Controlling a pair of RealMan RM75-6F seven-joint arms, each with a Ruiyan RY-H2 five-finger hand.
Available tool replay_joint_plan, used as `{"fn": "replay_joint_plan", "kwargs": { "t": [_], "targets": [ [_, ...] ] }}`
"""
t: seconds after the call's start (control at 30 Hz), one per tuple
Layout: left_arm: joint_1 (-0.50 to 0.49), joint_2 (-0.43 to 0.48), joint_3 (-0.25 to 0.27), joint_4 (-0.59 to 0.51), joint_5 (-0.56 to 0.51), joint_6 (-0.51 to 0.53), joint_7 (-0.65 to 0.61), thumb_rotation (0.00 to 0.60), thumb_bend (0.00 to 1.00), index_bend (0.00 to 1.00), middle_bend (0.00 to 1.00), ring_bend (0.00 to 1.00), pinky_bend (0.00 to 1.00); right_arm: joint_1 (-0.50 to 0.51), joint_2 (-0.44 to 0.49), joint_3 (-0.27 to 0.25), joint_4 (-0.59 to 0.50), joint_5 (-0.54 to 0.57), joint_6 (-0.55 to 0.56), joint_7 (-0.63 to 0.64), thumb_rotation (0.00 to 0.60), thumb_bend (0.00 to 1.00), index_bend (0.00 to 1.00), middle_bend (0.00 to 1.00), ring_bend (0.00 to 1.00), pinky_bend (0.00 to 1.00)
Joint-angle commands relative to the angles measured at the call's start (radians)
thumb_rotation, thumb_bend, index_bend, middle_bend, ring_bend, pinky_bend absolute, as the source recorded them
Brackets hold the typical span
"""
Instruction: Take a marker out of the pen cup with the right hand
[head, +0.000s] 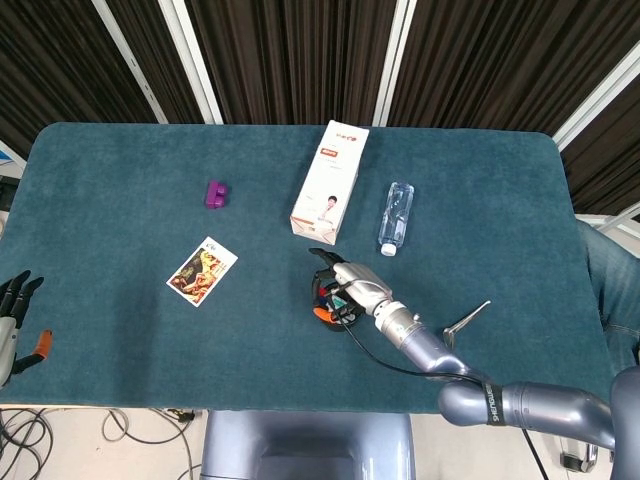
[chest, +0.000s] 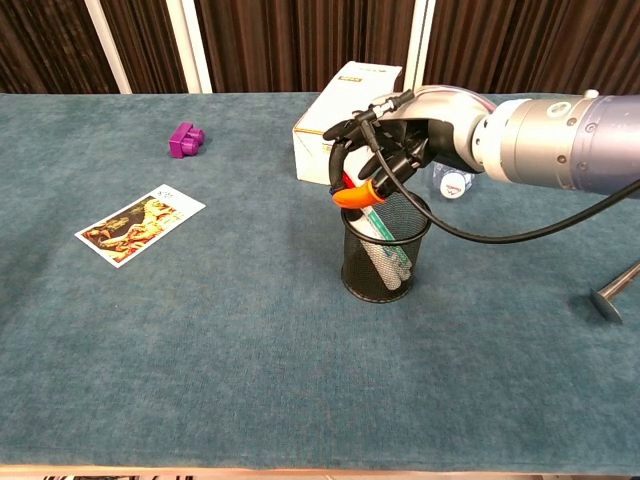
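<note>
A black mesh pen cup (chest: 386, 262) stands mid-table, holding several markers; from the head view it shows as a dark ring (head: 322, 300). My right hand (chest: 392, 150) (head: 352, 286) sits over the cup's rim with its fingers curled down around the top of a marker (chest: 356, 196). That marker leans to the left and its body is still inside the cup. A white and green marker (chest: 385, 240) lies slanted in the cup. My left hand (head: 12, 318) rests off the table's front left corner with its fingers apart, holding nothing.
A white carton (chest: 346, 118) lies just behind the cup. A water bottle (head: 396, 216) lies to its right. A purple block (chest: 185, 139) and a picture card (chest: 139, 224) are to the left. A metal spoon (chest: 612, 294) lies near the right edge.
</note>
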Motion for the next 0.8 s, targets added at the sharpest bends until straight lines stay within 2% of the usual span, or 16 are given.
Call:
{"fn": "replay_joint_plan", "kwargs": {
  "t": [0.03,0.23,0.43,0.8],
  "targets": [
    [0.000,0.001,0.000,-0.002,-0.001,-0.001,0.000,0.600,0.42,0.09,0.00,0.00,0.02,-0.003,0.001,0.001,0.000,-0.002,-0.001,0.003,0.600,0.43,0.61,0.00,0.00,0.17],
    [-0.001,0.001,0.000,-0.002,0.000,-0.002,-0.001,0.600,0.42,0.09,0.00,0.00,0.02,-0.013,0.026,0.014,-0.022,-0.010,0.006,0.012,0.600,0.44,0.61,0.00,0.00,0.17],
    [0.000,0.002,0.002,-0.005,0.001,-0.003,-0.001,0.600,0.42,0.09,0.00,0.00,0.02,-0.032,0.102,0.043,-0.088,-0.012,0.012,0.031,0.600,0.44,0.61,0.00,0.00,0.17],
    [0.001,0.003,0.003,-0.010,0.001,-0.002,0.000,0.600,0.42,0.09,0.00,0.00,0.02,-0.106,0.342,0.169,-0.207,-0.017,-0.006,0.191,0.600,0.44,0.61,0.00,0.00,0.17]
  ]
}}
